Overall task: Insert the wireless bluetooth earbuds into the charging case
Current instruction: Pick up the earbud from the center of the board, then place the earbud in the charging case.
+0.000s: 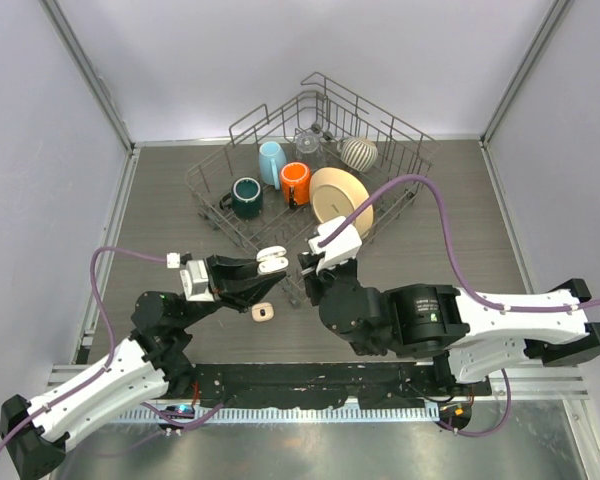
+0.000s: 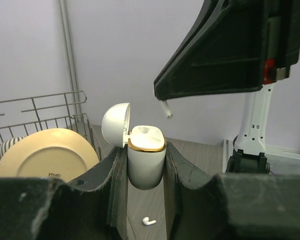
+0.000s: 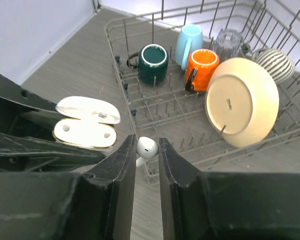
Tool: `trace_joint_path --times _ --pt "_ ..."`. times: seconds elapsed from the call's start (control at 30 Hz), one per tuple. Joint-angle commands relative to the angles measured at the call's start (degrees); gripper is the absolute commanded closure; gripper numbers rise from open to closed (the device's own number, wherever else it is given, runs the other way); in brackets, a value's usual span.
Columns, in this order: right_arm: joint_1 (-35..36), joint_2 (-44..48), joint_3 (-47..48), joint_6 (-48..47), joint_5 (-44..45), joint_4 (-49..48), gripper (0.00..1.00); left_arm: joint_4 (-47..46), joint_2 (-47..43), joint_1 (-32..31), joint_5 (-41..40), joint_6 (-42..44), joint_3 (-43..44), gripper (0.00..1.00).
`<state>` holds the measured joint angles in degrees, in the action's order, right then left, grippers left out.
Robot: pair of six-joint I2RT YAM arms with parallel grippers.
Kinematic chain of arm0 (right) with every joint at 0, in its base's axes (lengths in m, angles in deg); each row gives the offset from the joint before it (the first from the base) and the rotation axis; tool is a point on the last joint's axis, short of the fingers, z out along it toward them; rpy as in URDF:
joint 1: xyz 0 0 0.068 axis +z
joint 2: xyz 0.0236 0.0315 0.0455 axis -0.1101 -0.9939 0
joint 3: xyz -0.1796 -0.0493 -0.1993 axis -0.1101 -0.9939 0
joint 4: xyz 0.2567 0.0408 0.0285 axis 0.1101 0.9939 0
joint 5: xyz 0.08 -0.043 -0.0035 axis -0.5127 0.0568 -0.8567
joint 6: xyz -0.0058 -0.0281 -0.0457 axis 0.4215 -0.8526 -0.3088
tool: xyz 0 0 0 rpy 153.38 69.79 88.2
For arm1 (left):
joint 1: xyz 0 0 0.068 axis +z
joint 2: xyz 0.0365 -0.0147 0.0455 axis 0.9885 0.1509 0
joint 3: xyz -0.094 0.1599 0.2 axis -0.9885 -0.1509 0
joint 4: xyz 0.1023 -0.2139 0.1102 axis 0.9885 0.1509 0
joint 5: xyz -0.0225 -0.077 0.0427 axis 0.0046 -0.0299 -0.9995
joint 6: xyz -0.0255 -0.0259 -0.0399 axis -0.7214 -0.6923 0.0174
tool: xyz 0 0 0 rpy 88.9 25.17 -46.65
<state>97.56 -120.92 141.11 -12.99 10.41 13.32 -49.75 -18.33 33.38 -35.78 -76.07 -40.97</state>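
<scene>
left gripper (image 2: 146, 150) is pinched on the charging case (image 2: 146, 164), held upright between both fingers and clear of the table (image 1: 160, 200). the lid (image 2: 114, 123) is hinged open and standing to one side. the gold-rimmed top is exposed, and two sockets show from the right wrist camera.

right gripper (image 3: 146, 152) is pressed together on one earbud (image 3: 147, 147). in the left wrist view its stem hangs just above and beside the case's open top, not touching.

second earbud (image 2: 149, 221) lies on the table below the case. the top view shows a small pale item (image 1: 263, 313) near the case, too big to be that same bud.

beyond the case is a wire dish rack (image 3: 175, 107) with a green mug (image 3: 153, 59), orange mug (image 3: 202, 65), blue mug (image 3: 189, 42) and cream plate (image 3: 241, 102).
</scene>
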Motion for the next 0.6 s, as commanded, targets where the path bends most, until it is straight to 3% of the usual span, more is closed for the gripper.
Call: trace_joint_path --times 0.0,0.13,0.57 --pt "3.32 1.76 -0.43 -12.27 9.75 -17.38 0.99 -0.81 0.53 -0.05 -0.35 1.50 0.23 1.00" --pt "4.47 1.68 -1.58 -17.20 9.32 -23.03 0.99 -0.72 1.05 -0.05 0.00 1.68 0.49 1.00" --pt "4.65 -0.08 -3.60 -17.56 5.18 -27.26 0.99 -2.22 1.67 -0.05 0.97 -0.25 0.85 1.00"
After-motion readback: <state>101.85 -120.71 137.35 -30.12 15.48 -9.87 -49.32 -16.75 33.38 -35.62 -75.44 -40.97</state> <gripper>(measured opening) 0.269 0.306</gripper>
